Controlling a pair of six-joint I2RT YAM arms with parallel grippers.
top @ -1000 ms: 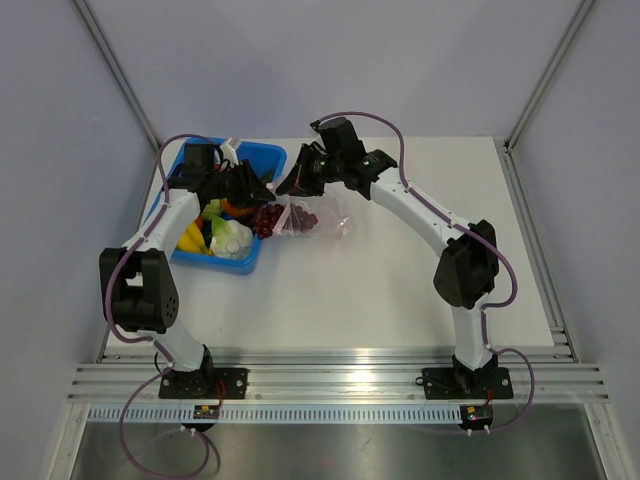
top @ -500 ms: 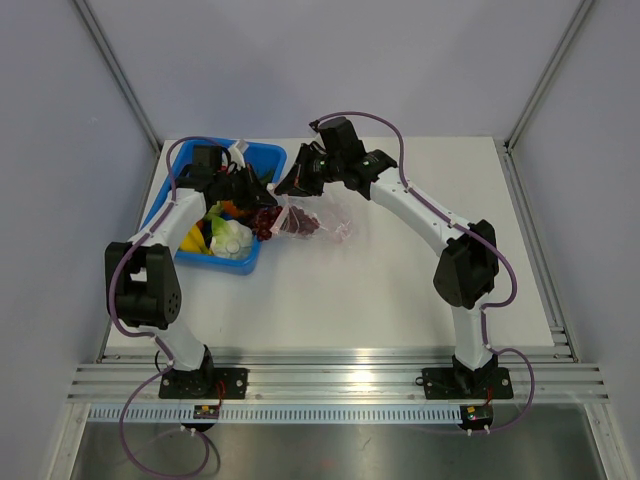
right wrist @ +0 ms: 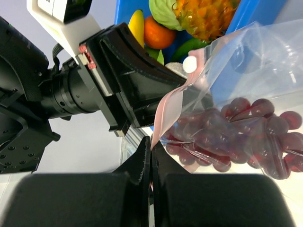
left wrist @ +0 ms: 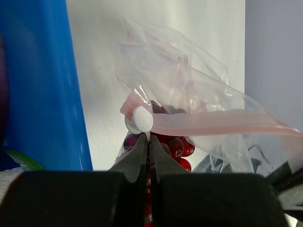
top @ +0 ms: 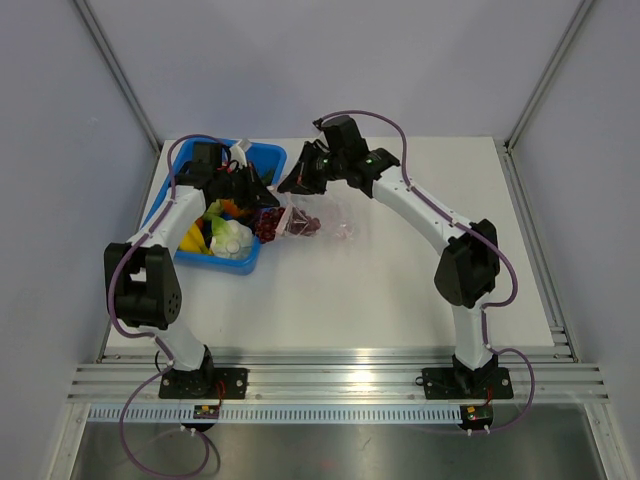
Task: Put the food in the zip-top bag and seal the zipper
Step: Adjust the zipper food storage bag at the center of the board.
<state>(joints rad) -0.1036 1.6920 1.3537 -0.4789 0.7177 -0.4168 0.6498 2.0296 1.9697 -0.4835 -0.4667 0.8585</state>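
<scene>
The zip-top bag (top: 325, 222) lies on the white table just right of the blue tray, with purple-red grapes (left wrist: 179, 146) inside it. The pink zipper (left wrist: 213, 126) stretches between both grippers. My left gripper (left wrist: 149, 138) is shut on the zipper's end, just under its white slider (left wrist: 141, 119). My right gripper (right wrist: 152, 147) is shut on the zipper's (right wrist: 171, 109) other end, with the grapes (right wrist: 236, 135) to its right. From above, the left gripper (top: 267, 203) and right gripper (top: 288, 188) meet at the bag's left edge. More food fills the tray: banana (right wrist: 136, 26), orange (right wrist: 158, 33), cabbage (top: 232, 240).
The blue tray (top: 270, 152) stands at the table's back left, its wall (left wrist: 45, 85) close beside the left gripper. Grey walls enclose the table on three sides. An aluminium rail runs along the near edge by the arm bases.
My left gripper has stayed at the bag's edge and closed on the zipper's end. The right gripper has stayed shut on the zipper.
</scene>
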